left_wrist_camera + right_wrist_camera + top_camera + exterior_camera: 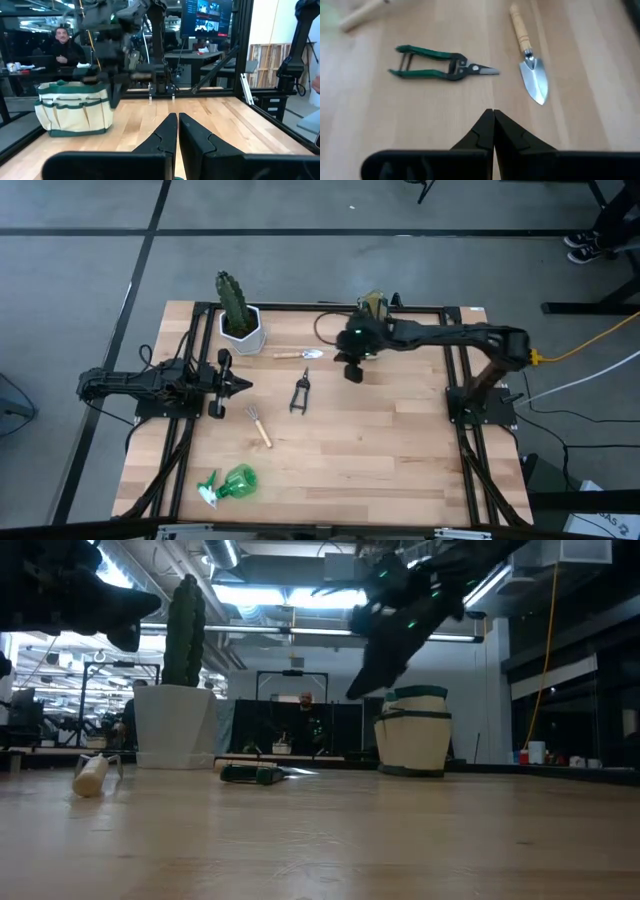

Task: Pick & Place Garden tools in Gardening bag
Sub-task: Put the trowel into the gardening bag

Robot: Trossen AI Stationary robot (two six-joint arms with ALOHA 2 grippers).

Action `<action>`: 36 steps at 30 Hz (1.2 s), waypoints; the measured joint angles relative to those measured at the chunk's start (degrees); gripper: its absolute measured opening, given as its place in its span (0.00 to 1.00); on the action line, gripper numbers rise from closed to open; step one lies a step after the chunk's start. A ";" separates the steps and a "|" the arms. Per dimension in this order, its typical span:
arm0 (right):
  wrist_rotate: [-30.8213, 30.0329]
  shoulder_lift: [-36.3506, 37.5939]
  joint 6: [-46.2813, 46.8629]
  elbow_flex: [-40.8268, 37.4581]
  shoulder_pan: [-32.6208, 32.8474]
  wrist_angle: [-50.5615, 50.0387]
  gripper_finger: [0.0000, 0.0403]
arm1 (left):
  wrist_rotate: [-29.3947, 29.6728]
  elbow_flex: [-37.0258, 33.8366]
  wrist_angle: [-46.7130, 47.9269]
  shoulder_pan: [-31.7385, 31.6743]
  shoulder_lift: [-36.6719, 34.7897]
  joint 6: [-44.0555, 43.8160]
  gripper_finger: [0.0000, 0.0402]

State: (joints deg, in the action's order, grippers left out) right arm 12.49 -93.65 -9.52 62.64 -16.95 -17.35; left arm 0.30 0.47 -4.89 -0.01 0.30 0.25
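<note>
The silver trowel with a wooden handle (298, 354) (530, 65), the dark pruners (300, 392) (442, 67), the wooden-handled rake (259, 425) and the green spray bottle (230, 483) all lie flat on the wooden table. The olive-and-cream bag (75, 107) (415, 730) stands upright at the far edge, half hidden under my right arm in the high view (375, 304). My right gripper (352, 373) (493, 117) hangs shut and empty above the table, right of the trowel and pruners. My left gripper (248, 386) (177, 122) is shut and empty at the left, level, pointing toward the pruners.
A green cactus in a white hexagonal pot (240, 320) (175, 725) stands at the far left, next to the trowel. A black frame runs along the table's left, right and far edges (300, 308). A person (62, 42) sits beyond the far edge. Bare wood lies at the near right (400, 460).
</note>
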 joint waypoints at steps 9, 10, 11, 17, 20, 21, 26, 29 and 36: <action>4.77 15.91 -3.17 -11.80 0.02 2.56 0.02 | 2.95 0.02 -6.04 0.00 0.84 -9.51 0.04; 5.46 17.35 -3.22 -13.62 0.06 4.50 0.02 | 3.35 0.09 -5.60 0.00 1.59 -9.97 0.04; 6.04 18.75 -3.21 -15.42 0.09 6.60 0.02 | 3.75 0.17 -5.36 0.00 2.55 -10.12 0.05; 6.20 23.63 0.81 -23.62 -0.04 18.68 0.02 | 7.14 3.68 -5.37 0.00 12.58 -9.05 0.16; 6.21 23.74 1.25 -24.35 -0.02 19.22 0.02 | 8.11 7.13 -5.61 0.00 19.40 -7.40 0.23; 6.21 23.74 1.23 -24.36 -0.04 19.11 0.02 | 8.40 8.34 -5.56 0.00 21.95 -6.72 0.25; 6.20 23.76 0.55 -24.36 -0.04 19.31 0.02 | 12.21 14.90 -5.15 -0.04 35.57 -4.57 0.36; 6.21 23.74 0.02 -24.36 -0.04 18.73 0.02 | 16.80 19.49 -4.61 -0.14 43.83 -5.26 0.40; 6.23 23.74 -1.83 -24.36 0.13 17.71 0.02 | 22.55 32.53 6.20 -3.71 63.54 -5.14 0.44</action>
State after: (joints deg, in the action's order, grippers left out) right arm 18.72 -69.91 -11.35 38.28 -16.82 0.36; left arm 22.85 33.00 1.30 -3.72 63.83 -4.89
